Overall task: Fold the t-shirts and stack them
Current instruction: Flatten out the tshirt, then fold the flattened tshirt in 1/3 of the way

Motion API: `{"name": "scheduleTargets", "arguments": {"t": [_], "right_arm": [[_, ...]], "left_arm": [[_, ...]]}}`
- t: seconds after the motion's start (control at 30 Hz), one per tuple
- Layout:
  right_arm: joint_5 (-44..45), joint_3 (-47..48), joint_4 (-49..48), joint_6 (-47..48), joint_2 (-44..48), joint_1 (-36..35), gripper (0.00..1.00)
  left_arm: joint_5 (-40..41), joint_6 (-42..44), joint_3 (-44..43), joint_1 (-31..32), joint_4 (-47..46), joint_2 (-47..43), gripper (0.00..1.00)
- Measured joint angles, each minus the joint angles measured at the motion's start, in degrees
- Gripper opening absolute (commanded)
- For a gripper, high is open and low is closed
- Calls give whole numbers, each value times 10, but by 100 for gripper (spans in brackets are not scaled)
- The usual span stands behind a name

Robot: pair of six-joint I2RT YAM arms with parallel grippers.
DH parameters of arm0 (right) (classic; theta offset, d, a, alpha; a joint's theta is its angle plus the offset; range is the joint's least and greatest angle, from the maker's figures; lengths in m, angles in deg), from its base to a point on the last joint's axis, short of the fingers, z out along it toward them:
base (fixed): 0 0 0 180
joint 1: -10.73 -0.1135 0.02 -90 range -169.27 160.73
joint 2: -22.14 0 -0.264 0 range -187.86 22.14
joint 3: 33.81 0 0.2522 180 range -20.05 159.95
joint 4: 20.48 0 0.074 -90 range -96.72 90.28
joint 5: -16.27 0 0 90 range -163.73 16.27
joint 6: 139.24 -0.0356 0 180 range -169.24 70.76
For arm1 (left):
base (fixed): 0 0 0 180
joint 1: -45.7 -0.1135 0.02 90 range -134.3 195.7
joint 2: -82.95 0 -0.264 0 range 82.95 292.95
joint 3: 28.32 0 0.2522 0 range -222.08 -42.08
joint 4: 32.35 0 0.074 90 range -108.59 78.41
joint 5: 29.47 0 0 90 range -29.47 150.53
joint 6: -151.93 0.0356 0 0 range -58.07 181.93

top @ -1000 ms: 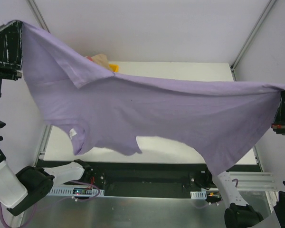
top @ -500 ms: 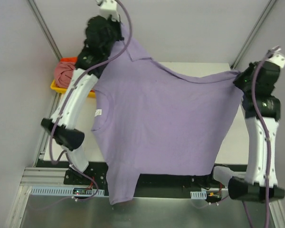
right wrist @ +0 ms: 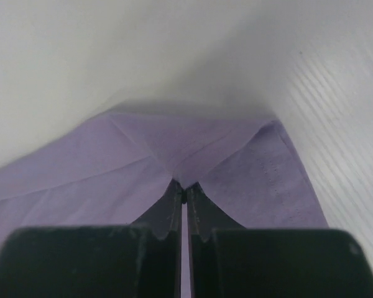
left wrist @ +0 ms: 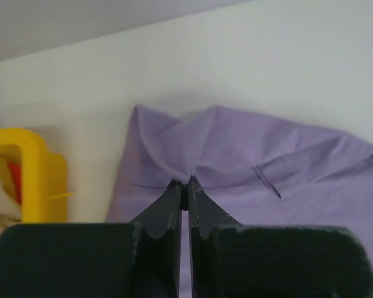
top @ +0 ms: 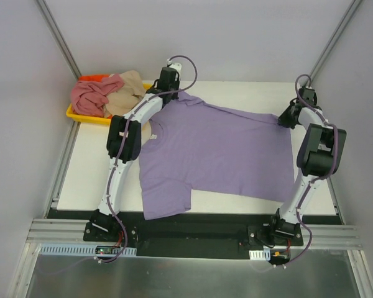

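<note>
The lavender t-shirt (top: pixel 217 152) lies spread on the white table, neck to the left, one sleeve hanging toward the front edge. My left gripper (top: pixel 171 93) is shut on its far left sleeve; the pinched fold shows in the left wrist view (left wrist: pixel 185 181). My right gripper (top: pixel 285 118) is shut on its far right hem corner, seen in the right wrist view (right wrist: pixel 184 185). The dusty pink shirt (top: pixel 92 96) and the beige shirt (top: pixel 127 90) lie crumpled in the yellow tray (top: pixel 81 116).
The yellow tray stands at the table's back left corner and shows in the left wrist view (left wrist: pixel 31 174). Metal frame posts rise at both back corners. The table's front edge (top: pixel 193 214) lies just below the shirt's hanging sleeve.
Both arms swung down and away from the camera, carrying the lavender shirt from held high and stretched in the air to lying flat on the table. Both grippers still hold it.
</note>
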Motion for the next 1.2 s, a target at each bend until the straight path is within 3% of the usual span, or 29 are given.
{"name": "scheduleTargets", "arguments": {"t": [0.13,0.37,0.6,0.87,1.2], "right_arm": [[-26,36,-4,-15,-57,5,0],[-55,60,-14,-28,-43,10,0],[-91,60,16,-28,-8,33,1],[-138,60,63,-9,3,59,0],[-179,88,123,29,6,70,0]], "left_arm": [[-11,-16,0,0,5,26,0],[-17,-43,1,0,-1,5,0],[-22,-105,155,0,11,-155,0],[-24,-196,281,1,93,-336,0],[-33,-296,407,32,203,-426,0]]}}
